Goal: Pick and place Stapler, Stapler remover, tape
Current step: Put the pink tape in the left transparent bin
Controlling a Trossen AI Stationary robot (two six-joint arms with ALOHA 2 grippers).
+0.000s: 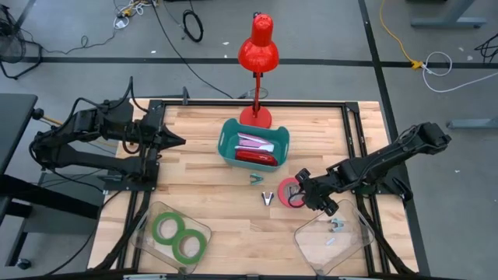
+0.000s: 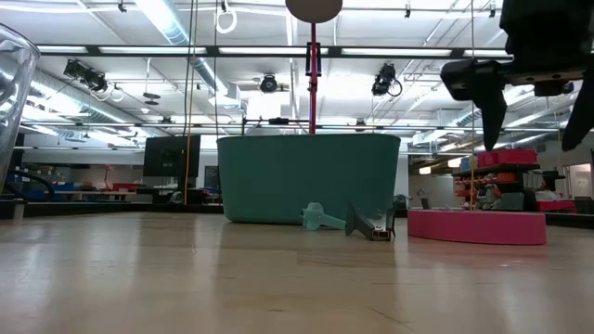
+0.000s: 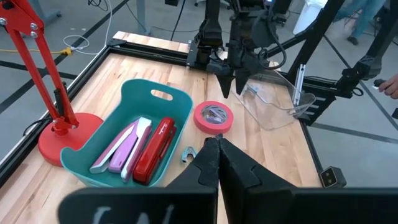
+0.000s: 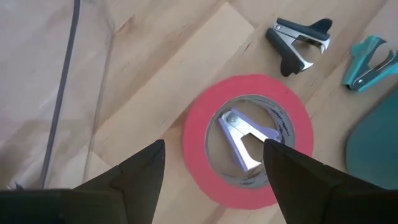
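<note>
A red-pink tape roll [image 4: 205, 162] lies flat on the wooden table [image 1: 218, 194], with a purple stapler remover [image 4: 245, 140] inside its ring. My right gripper [image 4: 214, 158] hangs open just above the roll, fingers pointing steeply down, clear of it in the low view [image 2: 534, 125]. A black stapler remover [image 4: 298, 43] and a teal one [image 4: 370, 62] lie beside the roll. A red stapler [image 3: 155, 149] and a purple-white one [image 3: 124, 149] lie in the teal basket [image 1: 230, 144]. Two green tape rolls [image 1: 177, 233] lie in a clear tray. My left gripper [image 1: 177, 141] waits shut at the far left.
A red desk lamp [image 1: 257, 54] stands behind the basket. A clear tray [image 1: 354, 241] at the near right holds a small stapler remover [image 1: 336, 225]. A second clear tray [image 1: 148, 222] is at the near left. Bare wood lies between the trays.
</note>
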